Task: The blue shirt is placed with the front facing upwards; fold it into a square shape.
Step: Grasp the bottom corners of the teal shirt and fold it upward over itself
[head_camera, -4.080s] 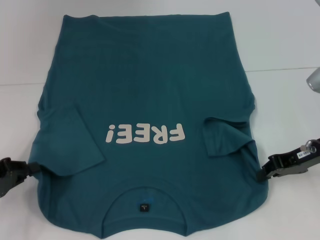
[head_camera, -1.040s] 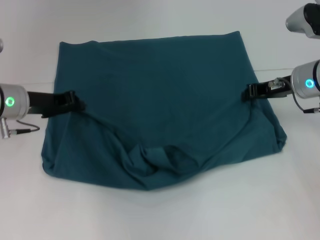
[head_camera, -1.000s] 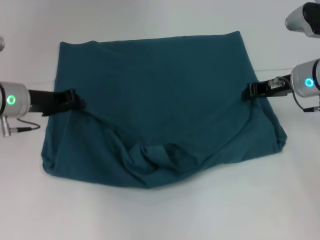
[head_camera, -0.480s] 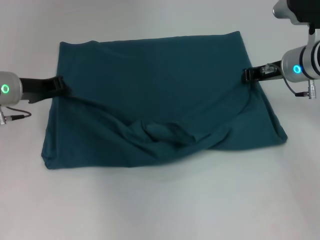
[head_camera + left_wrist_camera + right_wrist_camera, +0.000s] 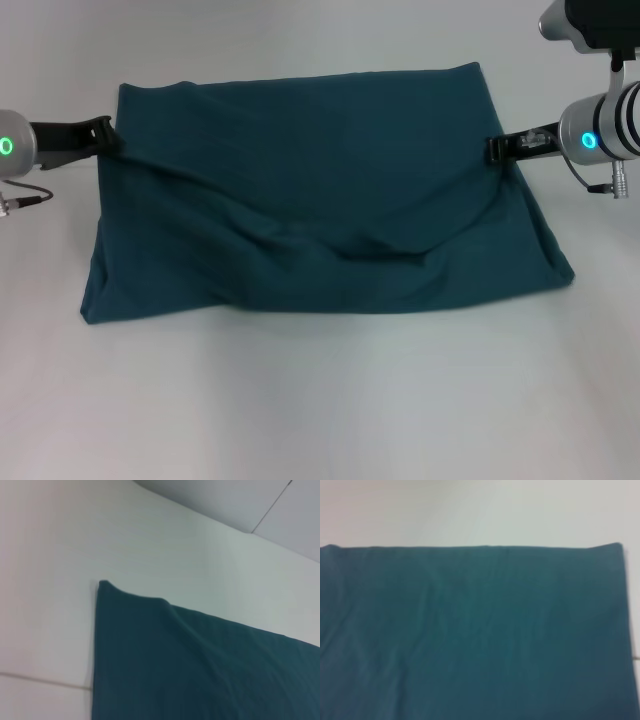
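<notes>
The blue shirt [image 5: 320, 190] lies on the white table [image 5: 320, 400], doubled over so only plain teal cloth shows; its print and collar are hidden. My left gripper [image 5: 103, 135] sits at the shirt's left edge, near the far left corner, and pinches the top layer. My right gripper [image 5: 496, 150] pinches the right edge. The held layer sags between them in a curved crease [image 5: 350, 250]. In the left wrist view the blue shirt [image 5: 200, 665] shows one far corner. In the right wrist view the blue shirt [image 5: 470, 630] shows its straight far edge. Neither wrist view shows fingers.
Bare white table surrounds the shirt, with a wide strip in front [image 5: 320, 400]. A seam in the table [image 5: 590, 135] runs off to the right behind my right arm. A cable [image 5: 25, 198] hangs from my left wrist.
Both grippers carried the top layer farther toward the shirt's far edge. The bunched wrinkle in the middle has spread out into a shallow sagging crease, and the near edge lies straighter.
</notes>
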`<action>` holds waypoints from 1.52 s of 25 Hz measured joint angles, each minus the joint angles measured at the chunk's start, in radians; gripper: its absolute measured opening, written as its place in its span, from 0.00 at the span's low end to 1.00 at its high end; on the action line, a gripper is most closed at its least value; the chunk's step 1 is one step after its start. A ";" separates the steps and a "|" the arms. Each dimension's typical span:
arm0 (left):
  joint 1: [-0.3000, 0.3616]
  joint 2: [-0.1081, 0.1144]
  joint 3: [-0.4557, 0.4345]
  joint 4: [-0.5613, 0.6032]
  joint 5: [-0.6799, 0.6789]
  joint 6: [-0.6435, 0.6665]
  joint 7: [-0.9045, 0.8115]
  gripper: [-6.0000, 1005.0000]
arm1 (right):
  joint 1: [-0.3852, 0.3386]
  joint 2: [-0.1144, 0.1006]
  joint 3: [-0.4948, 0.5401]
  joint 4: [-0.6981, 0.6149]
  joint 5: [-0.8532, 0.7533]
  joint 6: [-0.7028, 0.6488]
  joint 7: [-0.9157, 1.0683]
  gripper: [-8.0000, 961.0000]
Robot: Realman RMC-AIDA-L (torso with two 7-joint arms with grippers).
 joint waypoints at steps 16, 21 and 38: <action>-0.008 -0.032 0.089 -0.013 -0.004 -0.096 0.058 0.01 | 0.016 0.011 -0.042 0.079 -0.002 0.233 -0.001 0.05; -0.004 -0.042 0.088 -0.011 -0.004 -0.145 0.062 0.01 | 0.017 0.011 -0.053 0.103 -0.002 0.266 -0.005 0.05; -0.008 -0.070 0.089 -0.010 -0.006 -0.176 0.116 0.03 | 0.003 0.011 -0.102 0.144 -0.002 0.328 -0.009 0.05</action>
